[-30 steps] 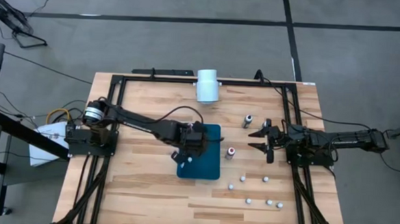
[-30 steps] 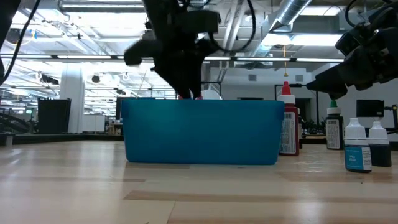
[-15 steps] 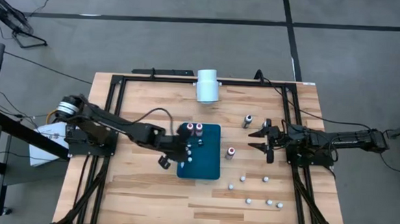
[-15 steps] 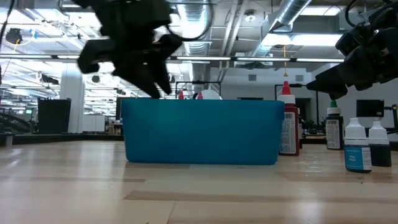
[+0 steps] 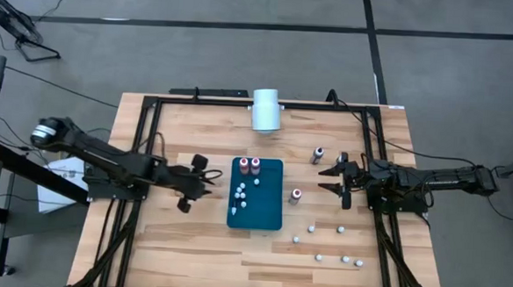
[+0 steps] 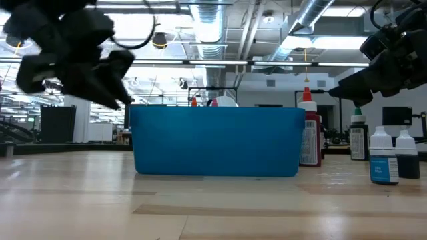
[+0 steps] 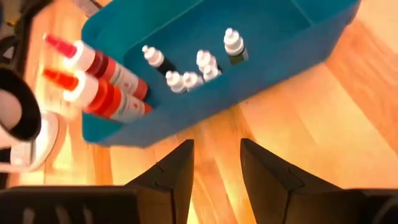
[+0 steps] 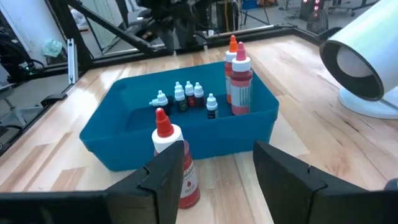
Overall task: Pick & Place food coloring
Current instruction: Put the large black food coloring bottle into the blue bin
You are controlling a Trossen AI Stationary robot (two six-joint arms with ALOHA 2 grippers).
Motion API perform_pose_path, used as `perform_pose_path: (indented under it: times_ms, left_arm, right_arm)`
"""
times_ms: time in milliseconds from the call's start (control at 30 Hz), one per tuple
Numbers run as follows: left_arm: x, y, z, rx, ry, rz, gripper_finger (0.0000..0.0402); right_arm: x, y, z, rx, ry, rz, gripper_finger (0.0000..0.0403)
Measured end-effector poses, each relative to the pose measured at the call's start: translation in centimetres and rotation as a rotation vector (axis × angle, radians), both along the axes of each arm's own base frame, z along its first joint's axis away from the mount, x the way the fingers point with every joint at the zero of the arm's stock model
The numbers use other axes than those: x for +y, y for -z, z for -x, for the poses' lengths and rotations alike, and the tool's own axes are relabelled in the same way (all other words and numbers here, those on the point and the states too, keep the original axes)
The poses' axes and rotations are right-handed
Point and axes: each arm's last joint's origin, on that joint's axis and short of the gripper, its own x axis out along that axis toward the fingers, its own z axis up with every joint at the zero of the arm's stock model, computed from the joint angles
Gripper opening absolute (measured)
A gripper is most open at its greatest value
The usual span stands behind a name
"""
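Observation:
The food coloring is split between a blue bin point(image 5: 266, 210) and the table. Two tall red bottles point(image 8: 239, 74) stand upright at the bin's far end, with several tiny white-capped bottles point(image 7: 186, 71) on its floor. Another red bottle point(image 5: 296, 196) stands on the table right of the bin, a dark one point(image 5: 318, 155) farther back, and several tiny ones point(image 5: 319, 257) stand near the front right. My left gripper point(image 5: 193, 181) hangs open and empty left of the bin, as the left wrist view point(image 7: 214, 168) shows. My right gripper point(image 8: 217, 171) waits open at the right.
A large white cylinder point(image 5: 266, 109) lies at the table's far edge behind the bin. A black frame point(image 5: 152, 120) runs round the table top. Bare wood lies between my left gripper and the bin, and along the near edge point(image 5: 189, 263).
My left gripper has drawn back from over the bin toward the table's left edge, keeping its height and tipping closer to level. The two tall red bottles, hidden under it a second ago, show standing in the bin. My right arm has kept still.

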Motion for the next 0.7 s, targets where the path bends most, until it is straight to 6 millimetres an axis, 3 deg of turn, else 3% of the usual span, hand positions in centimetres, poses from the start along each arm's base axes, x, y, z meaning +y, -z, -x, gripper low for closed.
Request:
perform_pose_path:
  times_ms: [133, 267, 400, 700]
  left_arm:
    - [0.7, 1.2, 2.2, -0.057, -0.012, 0.003, 0.0123]
    - [1.2, 2.0, 4.3, -0.123, -0.077, 0.126, 0.0123]
    - [1.3, 2.7, 6.0, -0.193, -0.031, 0.186, 0.0123]
    - [1.3, 2.8, 7.3, -0.416, 0.107, 0.216, 0.0123]
  right_arm:
    - [0.0, 0.0, 0.0, 0.001, 0.0, 0.0, 0.0184]
    - [0.0, 0.0, 0.0, -0.001, 0.0, 0.0, 0.0184]
    - [0.0, 0.0, 0.0, 0.001, 0.0, 0.0, 0.0184]
    - [0.0, 0.0, 0.0, 0.001, 0.0, 0.0, 0.0184]
